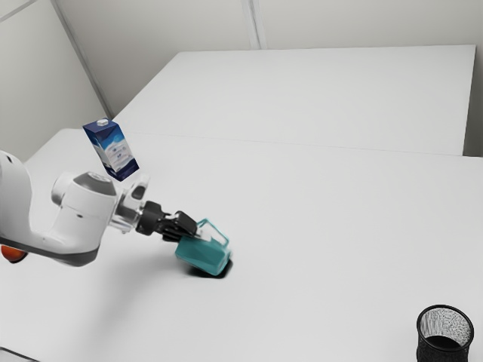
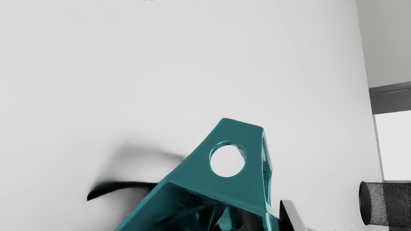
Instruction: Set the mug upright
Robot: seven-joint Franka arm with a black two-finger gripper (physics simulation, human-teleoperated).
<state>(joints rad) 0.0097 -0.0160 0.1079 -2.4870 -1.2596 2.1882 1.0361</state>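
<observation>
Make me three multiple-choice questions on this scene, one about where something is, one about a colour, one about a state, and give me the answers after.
1. Where is the black mesh container in the exterior view?
A. Upper left
B. Lower right
C. Centre

2. What colour is the mug?
A. Teal
B. Yellow
C. Red

3. What state is the mug in?
A. Standing straight up
B. Broken in two
C. Tilted

Answers:
1. B: it sits near that view's lower right corner.
2. A: both views show its blue-green body.
3. C: its body leans at a slant in the exterior view.
</observation>
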